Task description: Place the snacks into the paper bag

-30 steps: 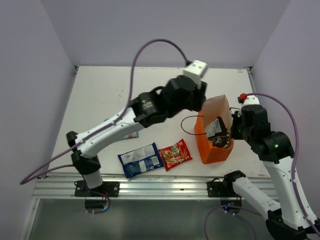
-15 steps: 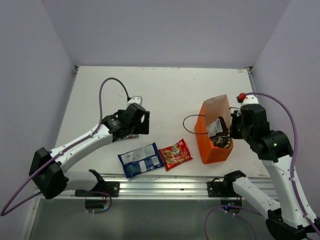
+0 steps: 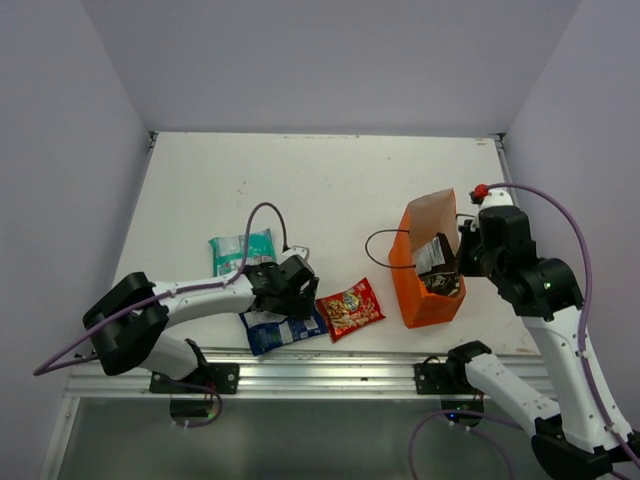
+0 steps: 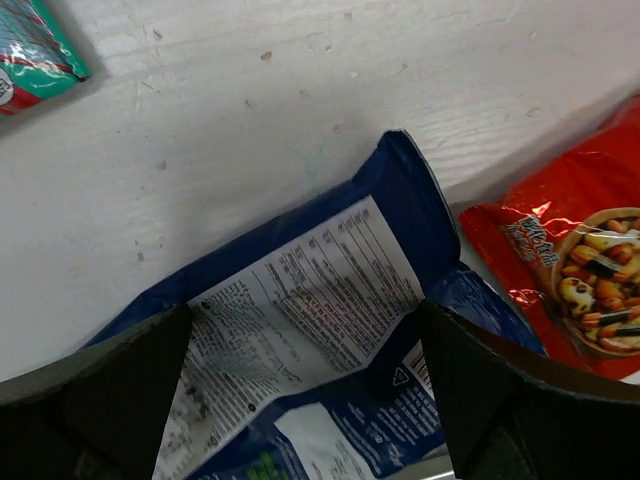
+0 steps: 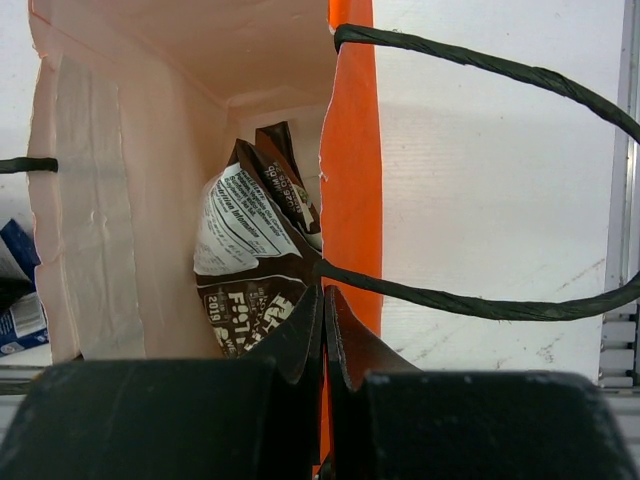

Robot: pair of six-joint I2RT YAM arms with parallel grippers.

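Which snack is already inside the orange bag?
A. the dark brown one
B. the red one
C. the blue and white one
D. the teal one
A: the dark brown packet stands inside the paper bag, while the red packet, blue-white packet and teal packet lie outside on the table.

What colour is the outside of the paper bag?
Orange. The bag shows it best in the top view.

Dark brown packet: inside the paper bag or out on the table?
Inside. The right wrist view shows the dark brown packet standing upright between the inner walls of the orange paper bag.
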